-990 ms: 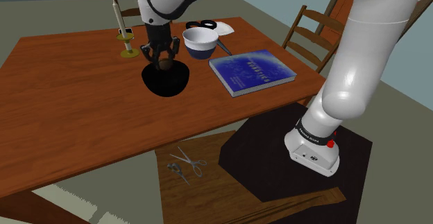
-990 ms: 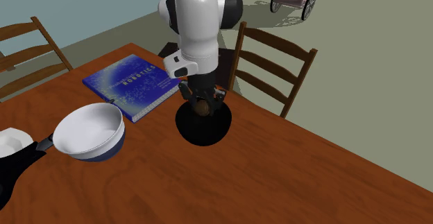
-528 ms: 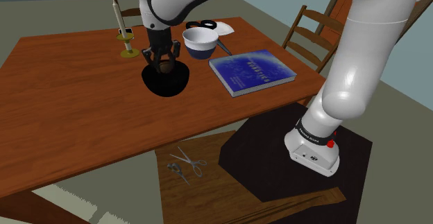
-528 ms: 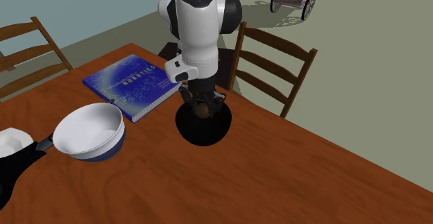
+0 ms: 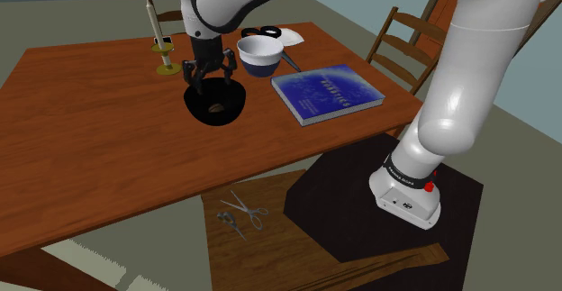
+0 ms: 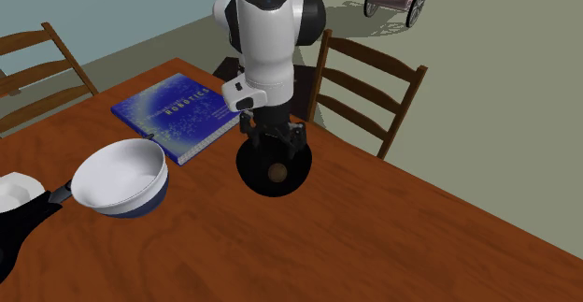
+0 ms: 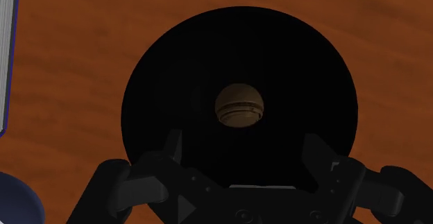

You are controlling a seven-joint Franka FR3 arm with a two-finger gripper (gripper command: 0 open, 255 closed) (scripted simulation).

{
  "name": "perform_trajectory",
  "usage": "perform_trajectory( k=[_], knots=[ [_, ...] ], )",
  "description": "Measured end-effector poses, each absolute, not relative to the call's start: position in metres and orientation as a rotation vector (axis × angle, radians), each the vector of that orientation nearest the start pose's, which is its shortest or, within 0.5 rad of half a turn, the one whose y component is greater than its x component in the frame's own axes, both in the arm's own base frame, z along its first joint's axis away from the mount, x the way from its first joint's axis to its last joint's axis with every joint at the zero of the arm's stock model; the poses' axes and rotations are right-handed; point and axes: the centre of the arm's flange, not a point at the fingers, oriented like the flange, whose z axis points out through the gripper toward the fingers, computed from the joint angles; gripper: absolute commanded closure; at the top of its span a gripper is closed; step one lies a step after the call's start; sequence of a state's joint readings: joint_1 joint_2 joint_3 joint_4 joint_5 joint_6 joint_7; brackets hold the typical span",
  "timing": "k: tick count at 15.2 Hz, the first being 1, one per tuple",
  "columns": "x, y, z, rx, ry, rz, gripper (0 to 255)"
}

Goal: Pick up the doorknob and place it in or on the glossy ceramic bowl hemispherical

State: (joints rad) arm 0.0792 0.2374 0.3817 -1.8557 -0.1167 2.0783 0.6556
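Observation:
A small brown doorknob (image 7: pixel 239 105) lies in the middle of a black bowl (image 7: pixel 173 63), apart from my fingers. The same doorknob (image 5: pixel 217 109) rests at the bottom of the black bowl (image 5: pixel 236 107) on the wooden table in the shoulder view. In the second exterior view the doorknob (image 6: pixel 277 172) sits inside the bowl (image 6: pixel 254 180) too. My black gripper (image 5: pixel 209 75) hangs open just above the bowl, fingers spread wide and holding nothing. It appears over the bowl's rim as the gripper (image 6: pixel 271 139), and its fingertips (image 7: pixel 172 143) stand well apart in the wrist view.
A blue book (image 5: pixel 326 92) lies to the shoulder view's right of the bowl. A white-and-blue bowl (image 5: pixel 262 55) and a candlestick (image 5: pixel 164 46) stand behind it. Wooden chairs (image 6: pixel 369 94) flank the table (image 5: pixel 90 127). Scissors (image 5: pixel 241 214) lie on a brown wooden surface beside the stand.
My gripper has opened and let go of the doorknob. The doorknob dropped from between the fingers to the bottom of the black bowl.

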Motion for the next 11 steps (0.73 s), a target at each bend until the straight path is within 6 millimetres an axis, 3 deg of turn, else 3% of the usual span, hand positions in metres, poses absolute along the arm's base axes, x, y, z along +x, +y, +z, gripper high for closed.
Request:
perform_trajectory(
  k=[5,11],
  knots=[
    [0.558,0.258,0.446,-3.142,0.233,-0.019,0],
    [0.557,0.257,0.452,-3.143,0.233,-0.018,0]
  ],
)
